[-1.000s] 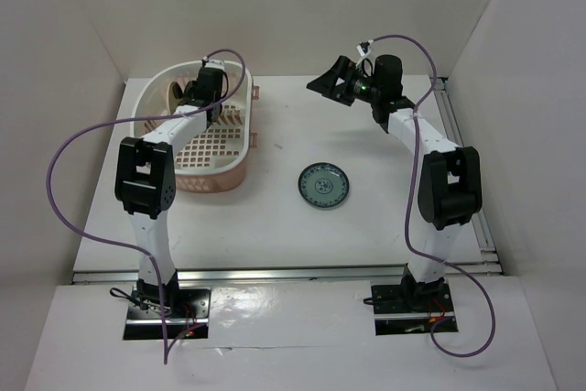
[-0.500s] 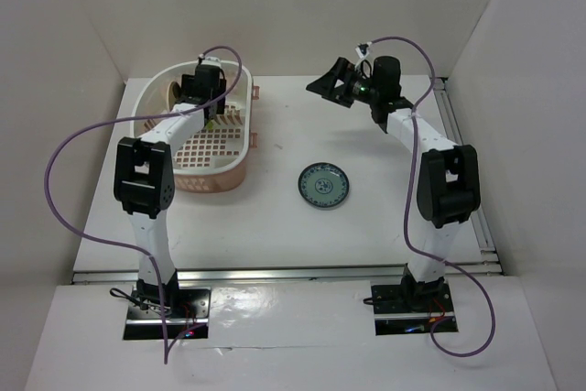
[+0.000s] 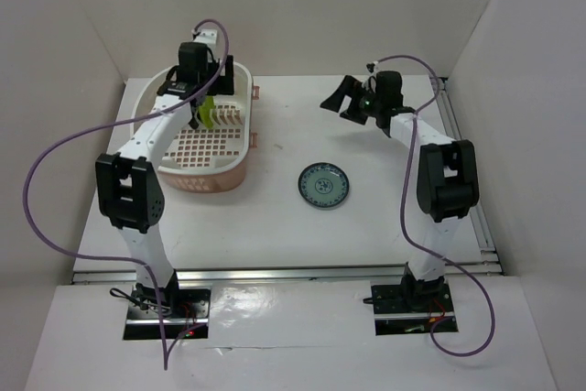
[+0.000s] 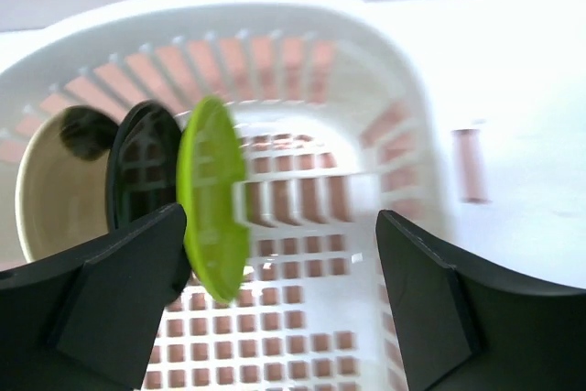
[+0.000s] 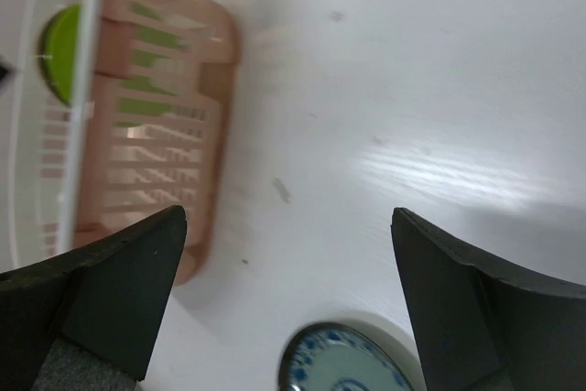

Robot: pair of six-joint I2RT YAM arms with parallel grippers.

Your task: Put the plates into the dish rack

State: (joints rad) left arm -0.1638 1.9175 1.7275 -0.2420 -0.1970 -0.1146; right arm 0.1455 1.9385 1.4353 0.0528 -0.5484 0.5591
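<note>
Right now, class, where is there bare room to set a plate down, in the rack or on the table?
In the rack, the floor between the green plate and the near wall is bare. The table is bare between rack and blue plate. Crowded: the rack's far end, where cream, black and green plates stand together.

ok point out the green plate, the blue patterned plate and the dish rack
green plate [image 4: 212,199]: left wrist view, middle of its lime face
blue patterned plate [image 3: 323,185]: top external view, its centre
dish rack [image 4: 275,2]: left wrist view, far white rim
</note>
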